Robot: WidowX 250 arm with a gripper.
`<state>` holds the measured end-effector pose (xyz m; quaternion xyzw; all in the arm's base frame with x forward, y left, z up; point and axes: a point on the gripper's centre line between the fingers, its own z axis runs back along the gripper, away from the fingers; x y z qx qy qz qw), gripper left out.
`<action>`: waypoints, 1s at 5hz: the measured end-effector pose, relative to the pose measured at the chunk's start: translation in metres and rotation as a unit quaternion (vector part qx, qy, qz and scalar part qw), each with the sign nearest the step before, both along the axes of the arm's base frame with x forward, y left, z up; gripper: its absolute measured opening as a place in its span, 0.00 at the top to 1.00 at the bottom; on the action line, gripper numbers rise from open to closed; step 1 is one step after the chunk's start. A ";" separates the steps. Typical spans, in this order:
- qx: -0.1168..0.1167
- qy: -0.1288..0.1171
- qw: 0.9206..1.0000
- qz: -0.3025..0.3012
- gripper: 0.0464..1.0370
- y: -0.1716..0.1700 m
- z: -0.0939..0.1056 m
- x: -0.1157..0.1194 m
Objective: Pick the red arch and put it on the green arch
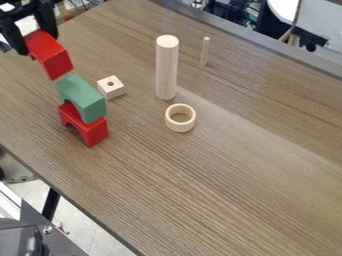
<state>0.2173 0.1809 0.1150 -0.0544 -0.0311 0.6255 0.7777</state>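
At the upper left, the black gripper (37, 43) has its two fingers on either side of a red arch (53, 59) and is shut on it. This held arch is tilted, its lower end close to the top of the green arch (81, 98); whether they touch I cannot tell. The green arch lies on top of another red arch (85, 127), which stands on the wooden table.
Just right of the stack is a small wooden block (111, 87) with a hole. Farther right stand a tall wooden cylinder (166, 70), a wooden ring (180, 118) and a thin peg (205, 51). The table (227, 185) has its near edge at the lower left.
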 end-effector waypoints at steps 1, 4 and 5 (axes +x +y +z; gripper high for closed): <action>0.010 -0.004 1.000 -0.005 0.46 -0.007 0.001 0.002; 0.013 0.001 1.000 -0.006 0.46 -0.025 -0.003 0.004; 0.011 0.006 1.000 -0.007 0.46 -0.030 -0.006 0.005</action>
